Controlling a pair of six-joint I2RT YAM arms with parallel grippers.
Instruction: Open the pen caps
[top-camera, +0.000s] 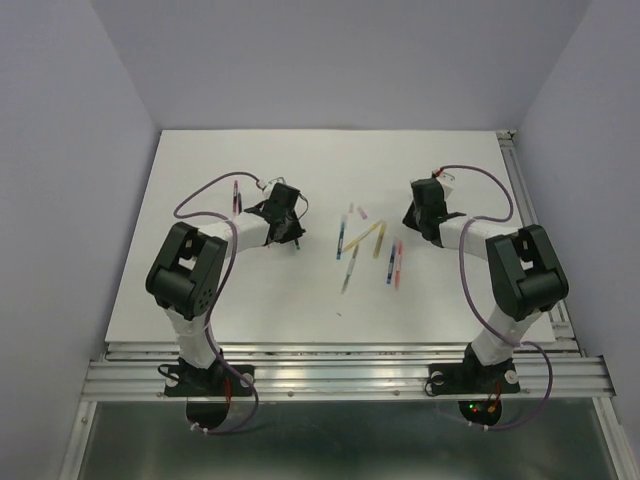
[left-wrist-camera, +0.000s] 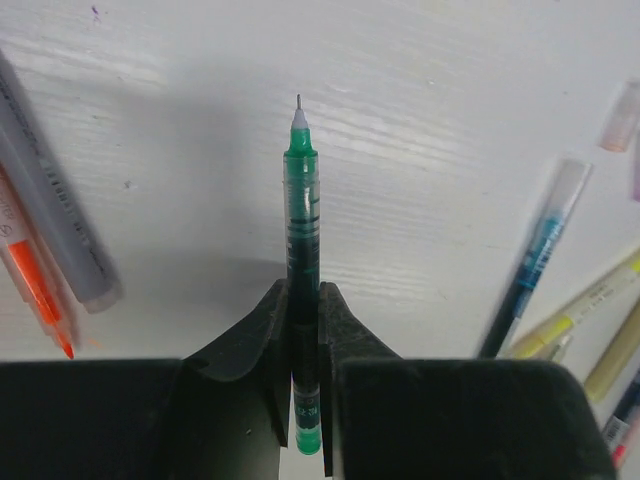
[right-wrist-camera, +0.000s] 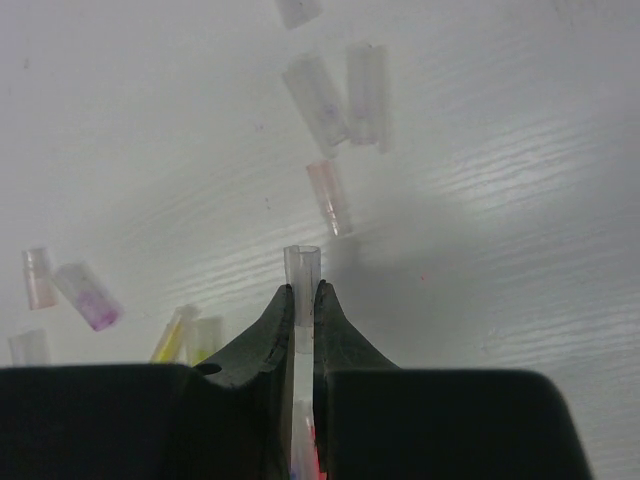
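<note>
Right gripper (right-wrist-camera: 303, 290) pinches a clear cap (right-wrist-camera: 302, 258) poking past its tips; left gripper (left-wrist-camera: 303, 290) clamps green pen (left-wrist-camera: 300, 190).

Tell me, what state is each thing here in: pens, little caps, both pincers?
green pen: uncapped, tip bare, held.
left pincer: shut on the green pen.
clear cap: off any pen, pinched at its base.
right pincer: shut on the clear cap.
loose caps: off their pens, scattered.
orange pen: uncapped, lying flat.

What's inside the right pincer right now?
A clear pen cap is clamped in the right pincer, its open end poking out past the tips. The pincer covers its lower part; something red shows deep in the gap, unidentifiable.
</note>
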